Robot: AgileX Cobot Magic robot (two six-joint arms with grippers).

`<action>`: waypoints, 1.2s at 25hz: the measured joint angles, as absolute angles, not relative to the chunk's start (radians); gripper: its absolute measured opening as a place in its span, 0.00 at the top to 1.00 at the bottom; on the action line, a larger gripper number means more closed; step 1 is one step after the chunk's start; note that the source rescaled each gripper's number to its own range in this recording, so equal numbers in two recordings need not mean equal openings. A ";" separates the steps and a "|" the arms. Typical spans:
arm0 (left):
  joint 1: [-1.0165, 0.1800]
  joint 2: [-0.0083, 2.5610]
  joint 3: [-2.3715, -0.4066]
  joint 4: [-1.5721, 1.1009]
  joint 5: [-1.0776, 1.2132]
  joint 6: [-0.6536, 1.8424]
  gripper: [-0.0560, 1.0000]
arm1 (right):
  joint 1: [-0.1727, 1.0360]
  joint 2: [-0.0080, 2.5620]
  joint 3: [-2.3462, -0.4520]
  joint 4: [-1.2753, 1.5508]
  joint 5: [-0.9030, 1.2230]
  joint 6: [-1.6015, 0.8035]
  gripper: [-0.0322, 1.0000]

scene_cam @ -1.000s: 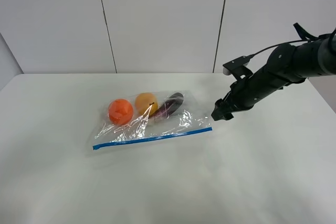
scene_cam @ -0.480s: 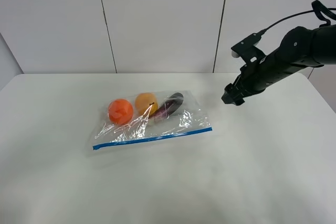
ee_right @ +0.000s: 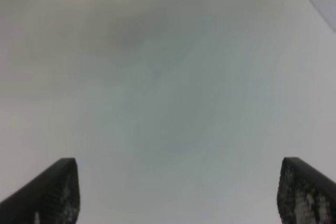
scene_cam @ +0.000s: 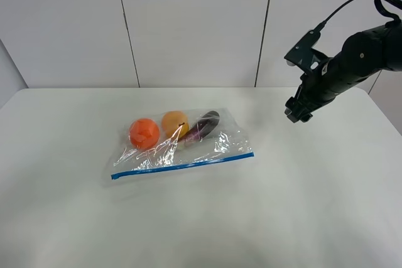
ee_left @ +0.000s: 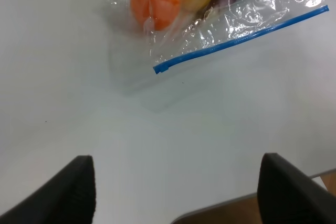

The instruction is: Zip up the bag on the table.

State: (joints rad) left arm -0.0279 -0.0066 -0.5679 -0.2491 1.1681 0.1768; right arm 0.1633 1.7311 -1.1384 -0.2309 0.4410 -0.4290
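The bag (scene_cam: 180, 144) is lying lengthwise left-to-right, zip edge nearest; the right gripper (scene_cam: 296, 113), empty and apparently spread wide, is hovering well off its right end.

I see the white worktop (scene_cam: 301, 218) filling the lower part of the high view. The bag (scene_cam: 182, 145) lies flat on it, left of centre, its blue zip strip (scene_cam: 182, 164) along the near long edge, slanting up to the right.
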 joint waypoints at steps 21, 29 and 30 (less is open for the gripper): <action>-0.028 -0.007 -0.568 0.000 1.167 -0.103 0.20 | 0.154 1.616 -1.138 -0.323 0.423 -0.127 0.00; -0.028 -0.007 -0.568 0.000 1.167 -0.104 0.20 | 0.046 1.517 -1.138 -0.323 0.442 0.019 0.00; -0.028 -0.007 -0.568 0.000 1.167 -0.104 0.20 | 0.037 1.506 -1.138 -0.323 0.447 0.039 0.00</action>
